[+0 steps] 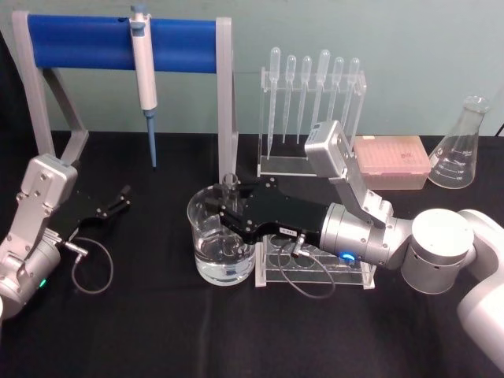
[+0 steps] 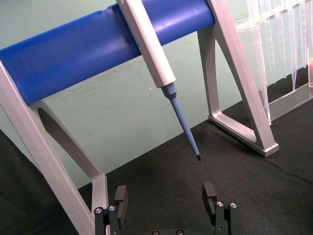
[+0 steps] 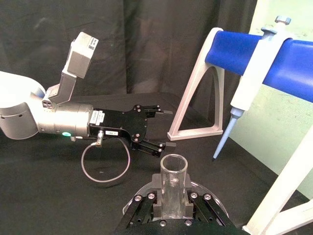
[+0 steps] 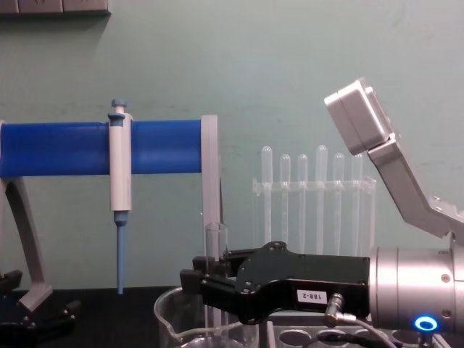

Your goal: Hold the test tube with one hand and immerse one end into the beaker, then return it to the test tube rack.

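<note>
Head view has the right gripper (image 1: pixel 228 203) reaching in from the right, clamped on the test tube (image 1: pixel 229 186) and holding it upright at the beaker (image 1: pixel 206 236). The tube's open mouth sticks up above the black fingers and the rest of it goes down inside the glass. Chest view gives the same thing side-on: the tube runs straight past the rim and into the beaker. There's clear liquid in the bottom, but you can't really tell whether the tube's end is in it. The rack with round holes (image 1: pixel 331 272) sits just right of the beaker, under the right wrist. The left gripper (image 1: pixel 120 198) is parked well off to the left over the black table (image 1: pixel 157 331), fingers apart and holding nothing. Behind it all, a white-and-blue pipettor (image 1: pixel 143 71) hangs on the blue stand (image 1: pixel 79 41).
</note>
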`<control>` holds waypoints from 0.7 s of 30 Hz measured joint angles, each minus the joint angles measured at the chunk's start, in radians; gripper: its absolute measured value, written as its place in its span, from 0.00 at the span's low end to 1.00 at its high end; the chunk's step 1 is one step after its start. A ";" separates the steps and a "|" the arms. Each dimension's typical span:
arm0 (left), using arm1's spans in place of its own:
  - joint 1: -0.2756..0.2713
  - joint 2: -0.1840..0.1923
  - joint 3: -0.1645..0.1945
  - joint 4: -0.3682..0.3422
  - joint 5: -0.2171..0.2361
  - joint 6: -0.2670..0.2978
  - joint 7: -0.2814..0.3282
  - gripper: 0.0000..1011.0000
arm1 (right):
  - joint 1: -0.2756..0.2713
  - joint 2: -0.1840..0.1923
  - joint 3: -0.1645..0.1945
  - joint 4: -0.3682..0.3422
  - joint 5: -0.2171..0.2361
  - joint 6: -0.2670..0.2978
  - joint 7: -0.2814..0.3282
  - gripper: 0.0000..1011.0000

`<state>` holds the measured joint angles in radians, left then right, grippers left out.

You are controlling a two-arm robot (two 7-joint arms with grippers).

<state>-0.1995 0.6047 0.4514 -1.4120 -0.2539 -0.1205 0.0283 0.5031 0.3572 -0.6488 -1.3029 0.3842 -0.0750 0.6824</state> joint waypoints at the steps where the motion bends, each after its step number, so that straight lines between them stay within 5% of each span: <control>1: 0.000 0.000 0.000 0.000 0.000 0.000 0.000 0.99 | 0.000 0.000 0.000 0.000 0.000 0.000 0.000 0.22; 21: 0.000 0.000 0.000 0.000 0.000 0.000 0.000 0.99 | 0.000 0.000 0.000 0.000 0.000 0.000 0.000 0.22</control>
<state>-0.1995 0.6047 0.4514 -1.4120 -0.2539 -0.1205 0.0283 0.5031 0.3572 -0.6489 -1.3029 0.3843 -0.0750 0.6824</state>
